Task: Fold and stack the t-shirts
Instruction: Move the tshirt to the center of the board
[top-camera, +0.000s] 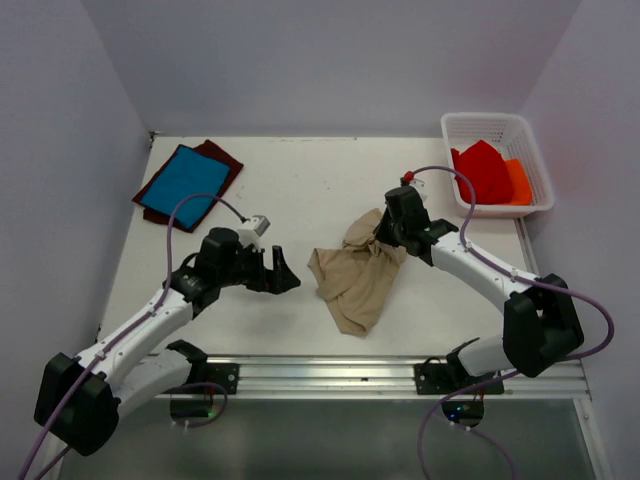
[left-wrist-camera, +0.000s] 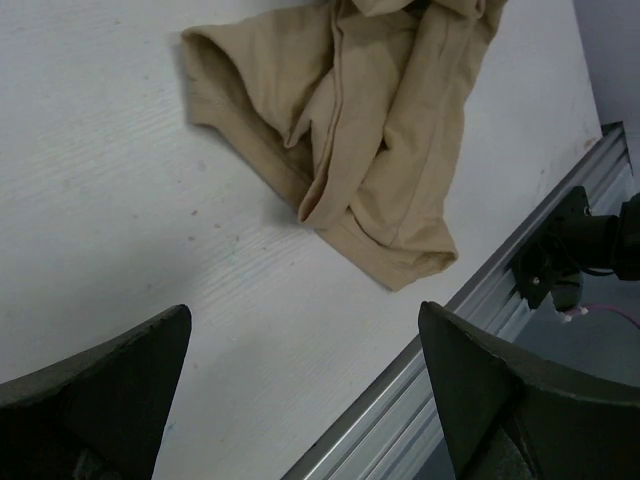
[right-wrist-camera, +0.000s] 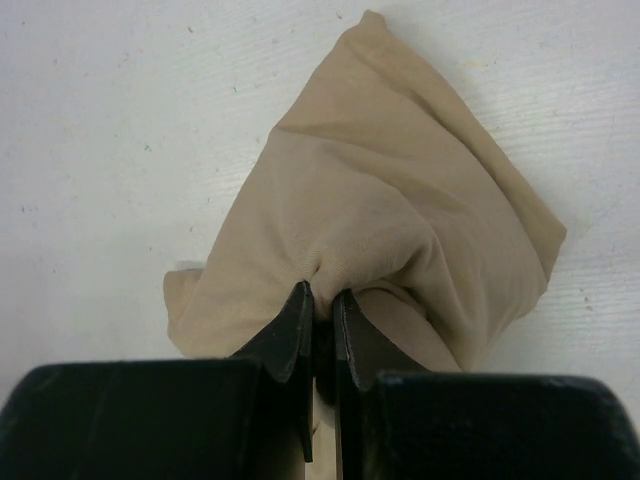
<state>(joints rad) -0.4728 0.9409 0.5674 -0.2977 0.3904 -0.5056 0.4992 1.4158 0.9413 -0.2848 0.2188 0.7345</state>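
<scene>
- White table (top-camera: 300, 190) boxed in by pale walls (top-camera: 300, 60); a white basket (top-camera: 485, 117) sits far right.
- Blue t-shirt (top-camera: 185, 180) lies folded on maroon t-shirt (top-camera: 228, 160), far left.
- Left hand (top-camera: 288, 275) hovers open beside crumpled tan t-shirt (top-camera: 355, 280), mid-table.
- Right hand (right-wrist-camera: 320, 300) reaches in from the right, clamped on a fold of that shirt.

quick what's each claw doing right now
Left claw: open, holding nothing.
Right claw: closed, pinching a fold of the tan shirt.
</scene>
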